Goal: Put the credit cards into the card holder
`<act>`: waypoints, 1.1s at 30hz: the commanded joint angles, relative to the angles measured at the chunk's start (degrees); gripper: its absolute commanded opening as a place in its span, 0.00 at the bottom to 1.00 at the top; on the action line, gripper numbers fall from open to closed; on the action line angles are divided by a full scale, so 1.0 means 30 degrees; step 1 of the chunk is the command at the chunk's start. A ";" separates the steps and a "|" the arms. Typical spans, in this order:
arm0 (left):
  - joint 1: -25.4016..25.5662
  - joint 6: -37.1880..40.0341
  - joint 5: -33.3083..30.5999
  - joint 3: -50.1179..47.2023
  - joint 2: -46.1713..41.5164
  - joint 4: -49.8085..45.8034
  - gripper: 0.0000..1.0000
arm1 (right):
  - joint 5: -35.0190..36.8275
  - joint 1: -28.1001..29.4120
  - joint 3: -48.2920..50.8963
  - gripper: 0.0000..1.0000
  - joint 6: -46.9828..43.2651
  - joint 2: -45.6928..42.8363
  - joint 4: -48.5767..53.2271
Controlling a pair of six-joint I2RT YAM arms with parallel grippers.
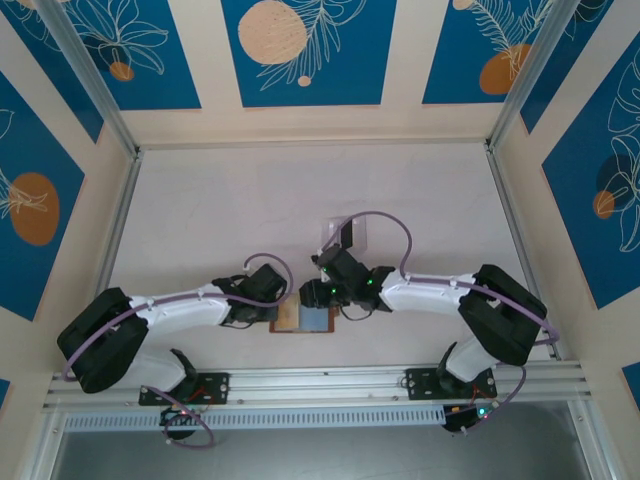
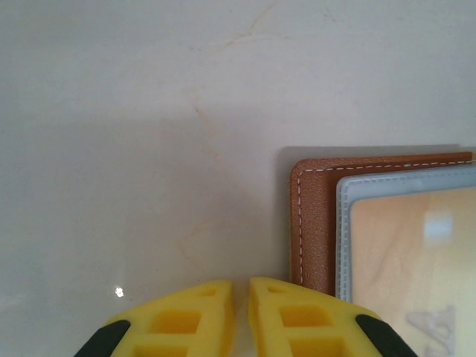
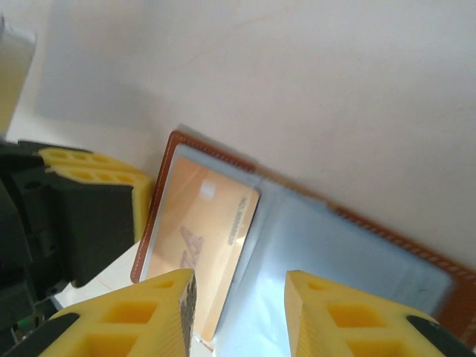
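The brown leather card holder (image 1: 290, 319) lies open on the table between both arms, its grey-blue pockets (image 3: 335, 253) facing up. A pale yellow credit card (image 3: 201, 230) sits in its left pocket, with its right end sticking out towards the fold. In the left wrist view that card (image 2: 409, 260) shows under the pocket's clear cover. My left gripper (image 2: 240, 286) is shut with nothing between its fingers, and its tips rest at the holder's left edge (image 2: 314, 223). My right gripper (image 3: 238, 286) hovers open over the holder's middle, holding nothing. A dark credit card (image 1: 349, 232) stands further back.
A clear plastic slotted stand (image 1: 338, 243) holds the dark card just behind the right gripper (image 1: 325, 295). The left gripper (image 1: 272, 300) and the right one are close together over the holder. Aluminium rails (image 1: 300, 382) run along the near table edge, and panelled walls enclose the table.
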State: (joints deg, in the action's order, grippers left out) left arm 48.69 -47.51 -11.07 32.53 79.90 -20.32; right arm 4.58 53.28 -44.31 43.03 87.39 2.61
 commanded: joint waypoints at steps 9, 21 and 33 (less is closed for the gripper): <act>0.0119 -0.0274 0.1699 -0.2290 0.2686 0.4051 0.13 | 0.3937 0.1189 -0.2967 0.38 -0.2937 0.2484 0.6014; 0.0119 -0.0190 0.1698 -0.2436 0.2562 0.4161 0.14 | 0.7017 0.3169 -0.4183 0.31 -0.1393 0.5681 0.7808; 0.0119 -0.0221 0.1836 -0.2699 0.2311 0.4298 0.14 | 0.7746 0.3570 -0.4149 0.00 -0.0583 0.4241 0.8192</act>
State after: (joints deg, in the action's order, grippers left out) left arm 48.69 -47.70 -11.29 30.63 78.41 -17.96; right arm 25.32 61.73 -58.61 40.51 101.06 22.52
